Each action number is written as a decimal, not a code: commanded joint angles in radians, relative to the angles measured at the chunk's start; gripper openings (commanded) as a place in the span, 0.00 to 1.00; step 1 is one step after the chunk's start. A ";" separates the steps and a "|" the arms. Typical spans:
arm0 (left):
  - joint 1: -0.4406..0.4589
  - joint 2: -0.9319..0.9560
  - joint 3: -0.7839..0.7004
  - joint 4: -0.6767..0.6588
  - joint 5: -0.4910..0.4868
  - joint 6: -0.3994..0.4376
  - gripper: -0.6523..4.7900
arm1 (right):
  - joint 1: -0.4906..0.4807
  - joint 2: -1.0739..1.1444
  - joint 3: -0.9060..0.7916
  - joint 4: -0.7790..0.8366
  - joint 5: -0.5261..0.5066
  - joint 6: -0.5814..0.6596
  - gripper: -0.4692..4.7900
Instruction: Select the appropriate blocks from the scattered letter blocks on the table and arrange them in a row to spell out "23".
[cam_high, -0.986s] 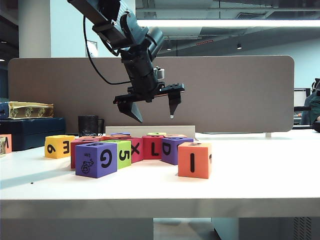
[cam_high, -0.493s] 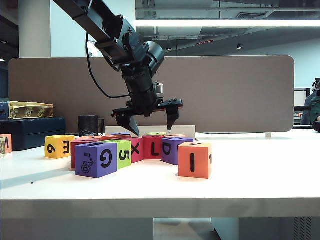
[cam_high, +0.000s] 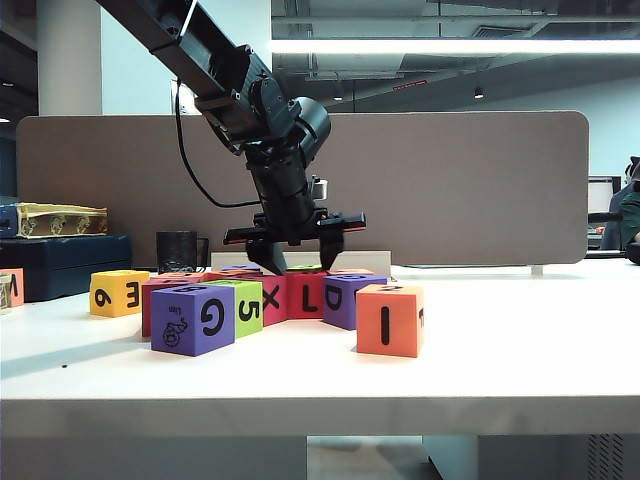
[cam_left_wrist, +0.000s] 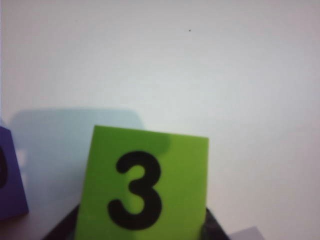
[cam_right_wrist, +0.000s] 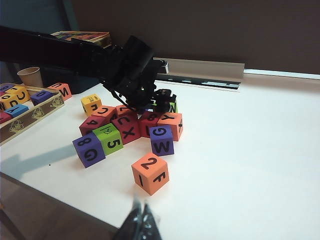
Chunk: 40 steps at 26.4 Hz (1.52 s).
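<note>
Left gripper (cam_high: 298, 250) has dropped behind the red L block (cam_high: 306, 294), jaws narrowing around the green 3 block (cam_left_wrist: 142, 185), grip unconfirmed; orange 2 block (cam_right_wrist: 150, 173) sits apart, right gripper (cam_right_wrist: 140, 224) pressed together, row unstarted.

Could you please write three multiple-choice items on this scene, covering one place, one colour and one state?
1. Where is the left gripper?
A. down among the rear blocks
B. over the orange block
C. off the table

2. What colour is the block showing "3"?
A. purple
B. lime green
C. yellow

3. How does the orange block with "2" on top stand?
A. stacked
B. held
C. alone on the table

Answers: 1 A, the exterior view shows it lowered behind the cluster. 2 B, plain in the left wrist view. 3 C, the right wrist view shows it apart, above the right gripper.
</note>
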 joint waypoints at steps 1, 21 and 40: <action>0.000 -0.003 0.003 0.006 -0.003 0.035 0.56 | 0.000 -0.010 0.003 0.018 0.002 -0.003 0.09; -0.035 -0.013 0.501 -0.526 0.401 0.092 0.56 | 0.000 -0.010 0.003 0.015 0.002 -0.003 0.09; -0.336 -0.011 0.509 -0.785 0.265 0.066 0.56 | 0.000 -0.010 0.003 0.015 0.028 -0.007 0.09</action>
